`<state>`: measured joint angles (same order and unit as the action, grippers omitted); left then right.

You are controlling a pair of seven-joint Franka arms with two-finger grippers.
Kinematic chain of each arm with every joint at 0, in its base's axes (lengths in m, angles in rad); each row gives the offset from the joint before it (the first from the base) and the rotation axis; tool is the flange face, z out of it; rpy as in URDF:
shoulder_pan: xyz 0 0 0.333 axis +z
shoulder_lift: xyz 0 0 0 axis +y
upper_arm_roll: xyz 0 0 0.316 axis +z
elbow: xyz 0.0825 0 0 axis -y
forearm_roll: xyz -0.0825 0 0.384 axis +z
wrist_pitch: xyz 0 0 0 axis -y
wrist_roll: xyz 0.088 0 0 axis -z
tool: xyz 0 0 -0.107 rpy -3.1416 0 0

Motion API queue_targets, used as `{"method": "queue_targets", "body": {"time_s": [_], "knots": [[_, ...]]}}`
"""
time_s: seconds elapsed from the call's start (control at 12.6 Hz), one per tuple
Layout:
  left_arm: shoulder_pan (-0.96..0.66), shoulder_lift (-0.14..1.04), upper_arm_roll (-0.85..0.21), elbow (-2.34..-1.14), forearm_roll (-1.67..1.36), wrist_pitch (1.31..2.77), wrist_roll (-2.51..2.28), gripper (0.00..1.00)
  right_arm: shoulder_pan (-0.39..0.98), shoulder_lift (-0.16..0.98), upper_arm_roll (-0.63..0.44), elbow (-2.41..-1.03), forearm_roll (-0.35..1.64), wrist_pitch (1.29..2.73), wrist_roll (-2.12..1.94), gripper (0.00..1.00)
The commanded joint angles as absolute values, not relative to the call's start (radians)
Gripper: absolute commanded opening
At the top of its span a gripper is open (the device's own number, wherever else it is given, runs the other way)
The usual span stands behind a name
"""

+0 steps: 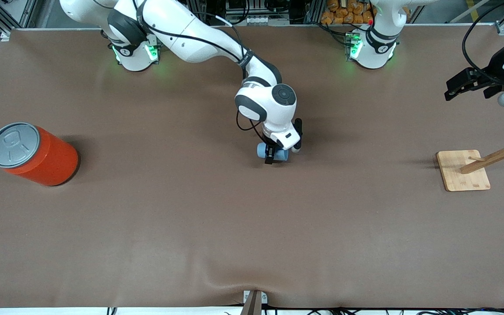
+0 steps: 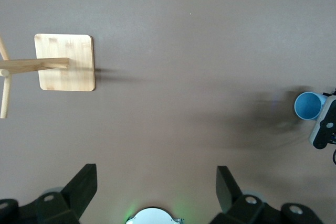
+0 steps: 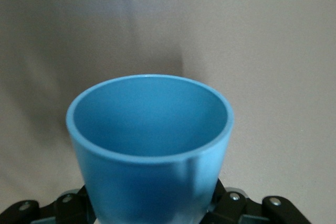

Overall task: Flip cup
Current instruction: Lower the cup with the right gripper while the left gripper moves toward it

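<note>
My right end effector (image 1: 274, 154) is clamped on the light-blue cup (image 1: 262, 150), low over the worktop (image 1: 252, 227) near its middle. In the right wrist view the cup's open mouth faces the camera. My left end effector (image 2: 153, 184) waits w/ fingers spread wide, holding nothing, above the wooden rack (image 1: 479, 164). Orange can (image 1: 33, 154) stands far off to my right.

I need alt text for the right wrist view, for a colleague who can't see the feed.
A light-blue cup fills the frame, its open mouth showing a darker blue inside, its base seated in the right gripper at the frame's edge. Around it is only the plain brown table, with the cup's soft shadow on it.
</note>
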<state>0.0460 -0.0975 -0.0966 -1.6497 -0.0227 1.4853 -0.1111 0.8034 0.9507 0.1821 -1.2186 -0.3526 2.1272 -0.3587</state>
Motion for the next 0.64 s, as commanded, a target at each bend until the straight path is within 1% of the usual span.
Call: {"method": "queue_targets", "body": {"time_s": [0.0,0.32,0.56], "knots": [[0.054,-0.095,-0.103,-1.644,-0.038,1.476,-0.103,1.0,0.824,0.976,0.17,-1.181,-0.38,2.117,-0.322,1.0],[0.055,-0.069,-0.103,-1.652,-0.069,1.476,-0.104,1.0,0.825,0.976,0.17,-1.186,-0.38,2.114,-0.287,1.0],[0.057,-0.006,-0.1,-1.657,-0.144,1.48,-0.103,1.0,0.825,0.96,0.172,-1.186,-0.374,2.102,-0.284,1.0]]}}
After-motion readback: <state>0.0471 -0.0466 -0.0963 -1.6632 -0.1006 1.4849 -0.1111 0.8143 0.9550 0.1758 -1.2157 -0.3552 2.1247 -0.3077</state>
